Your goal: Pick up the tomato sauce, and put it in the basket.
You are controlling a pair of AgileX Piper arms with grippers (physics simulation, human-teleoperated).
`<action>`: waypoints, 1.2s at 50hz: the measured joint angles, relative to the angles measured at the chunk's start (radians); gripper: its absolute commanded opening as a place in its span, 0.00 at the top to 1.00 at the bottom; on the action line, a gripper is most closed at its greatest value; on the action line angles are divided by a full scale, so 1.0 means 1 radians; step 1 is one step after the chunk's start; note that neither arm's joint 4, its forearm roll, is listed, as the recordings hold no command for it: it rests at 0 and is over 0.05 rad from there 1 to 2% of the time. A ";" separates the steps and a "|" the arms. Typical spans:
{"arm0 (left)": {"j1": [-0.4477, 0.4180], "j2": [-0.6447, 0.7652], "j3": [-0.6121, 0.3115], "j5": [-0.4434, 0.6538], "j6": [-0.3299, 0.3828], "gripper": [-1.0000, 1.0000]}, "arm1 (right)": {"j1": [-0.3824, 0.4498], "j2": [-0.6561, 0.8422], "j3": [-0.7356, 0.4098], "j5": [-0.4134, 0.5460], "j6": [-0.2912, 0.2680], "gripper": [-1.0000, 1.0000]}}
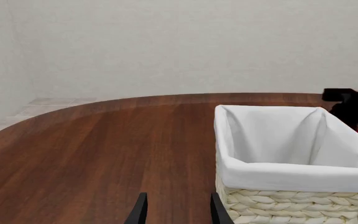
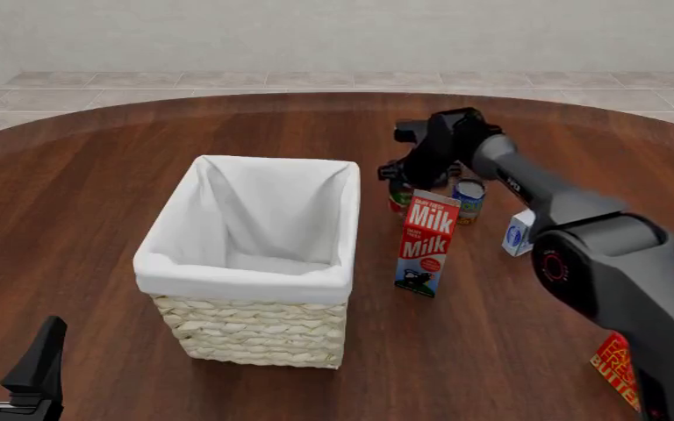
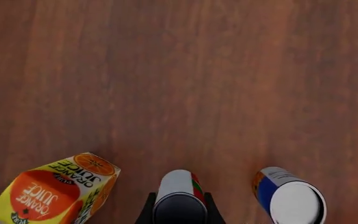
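Right now my right pincer (image 3: 177, 215) straddles the small red-labelled tomato sauce can (image 3: 179, 198) on the dark wooden counter (image 2: 91, 202), fingers flanking it; whether they touch, I cannot tell. Crowding it are the orange juice carton (image 3: 54, 196) and the blue-labelled can (image 3: 288, 196). The left pincer (image 1: 175, 212) hangs open beside the pale wicker basket (image 2: 255, 329), with bare counter around it. From the front the milk carton (image 2: 425, 246) hides much of the can.

The table (image 2: 103, 202) is dark brown wood with a fine grain and a soft shine. The basket (image 2: 255, 331) is pale woven wicker, rough and matt, and its liner (image 2: 255, 219) is smooth white cloth. The tomato sauce (image 3: 180, 196) has a dark metal top and a glossy label. The milk carton (image 2: 426, 243) looks like printed paper. The right arm (image 2: 595, 254) is grey, smooth and slightly glossy.
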 measured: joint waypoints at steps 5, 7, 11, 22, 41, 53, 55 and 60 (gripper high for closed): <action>0.000 0.000 0.000 0.000 0.000 0.00 | 0.005 -0.020 -0.009 0.004 -0.002 1.00; 0.000 0.000 0.000 0.000 0.000 0.00 | 0.007 -0.027 -0.012 0.006 -0.003 1.00; 0.000 0.000 0.000 0.000 0.000 0.00 | 0.011 -0.041 -0.019 0.012 -0.005 1.00; 0.000 0.000 0.000 0.000 0.000 0.00 | 0.025 -0.109 -0.008 0.018 -0.012 1.00; 0.000 0.000 0.000 0.000 0.000 0.00 | 0.046 -0.311 0.078 0.035 -0.035 1.00; 0.000 0.000 0.000 0.000 0.000 0.00 | 0.069 -0.452 0.165 0.044 -0.040 1.00; 0.000 0.000 0.000 0.000 0.000 0.00 | 0.074 -0.473 0.178 0.046 -0.041 1.00; 0.000 0.000 0.000 0.000 0.000 0.00 | 0.091 -0.522 0.210 0.049 -0.047 1.00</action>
